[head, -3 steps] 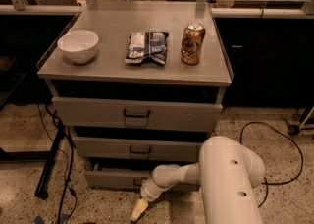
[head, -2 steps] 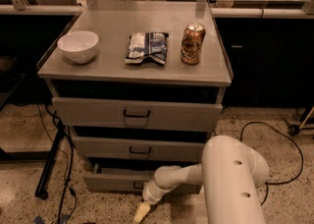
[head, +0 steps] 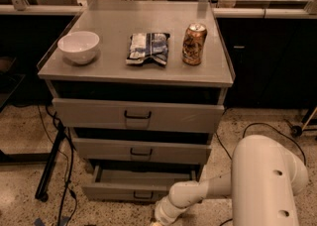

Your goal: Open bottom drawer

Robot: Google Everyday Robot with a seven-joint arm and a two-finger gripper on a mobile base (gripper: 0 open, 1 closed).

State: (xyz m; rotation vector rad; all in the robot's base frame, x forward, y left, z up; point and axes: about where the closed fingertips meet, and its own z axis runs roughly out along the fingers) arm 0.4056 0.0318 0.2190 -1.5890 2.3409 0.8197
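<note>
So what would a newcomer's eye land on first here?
The bulky white arm fills the lower right, reaching left so that its gripper sits at the picture's bottom edge, just in front of the bottom drawer, which stands pulled out. On the cabinet top a white bowl, a snack bag and a can sit in a row.

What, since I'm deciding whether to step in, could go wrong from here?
The gripper sits at the picture's bottom edge, below the bottom drawer's handle; it may be off it, leaving the drawer only partly open. A cable lies on the floor by the arm; backing away could snag it.
</note>
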